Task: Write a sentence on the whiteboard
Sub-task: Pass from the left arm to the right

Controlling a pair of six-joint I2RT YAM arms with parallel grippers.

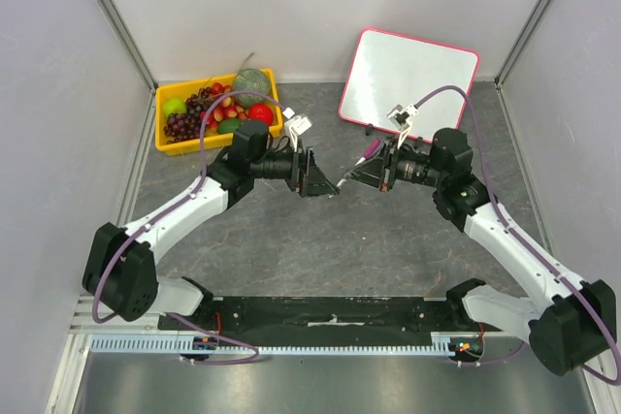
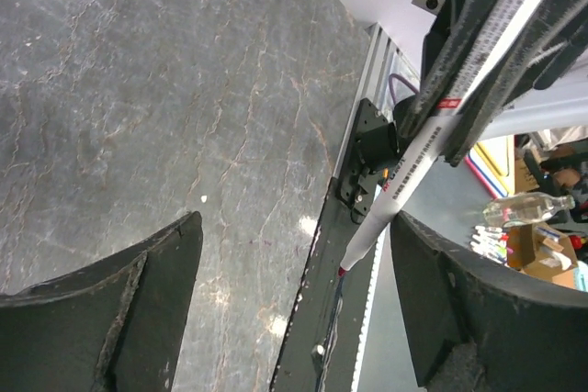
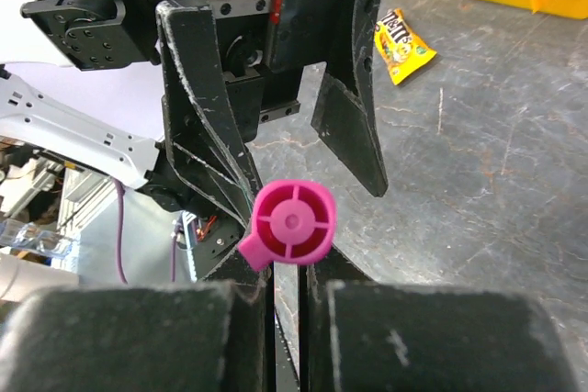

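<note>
The right tool (image 3: 287, 314) is clamped on a magenta-ended marker (image 3: 292, 222). The left tool (image 2: 294, 309) faces it, fingers apart (marker tip pointing between them). The whiteboard (image 1: 408, 79) sits far right on the counter (image 1: 291, 249). The yellow tray (image 1: 165, 145), far left, holds grapes (image 1: 182, 125), apples and a melon (image 1: 250, 82).

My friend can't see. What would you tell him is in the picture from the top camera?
In the middle, the right gripper holds a marker, pointed at the open left gripper facing it. Behind them, a whiteboard that looks blank sits at the back right, and a yellow tray of fruit sits at the back left.
</note>
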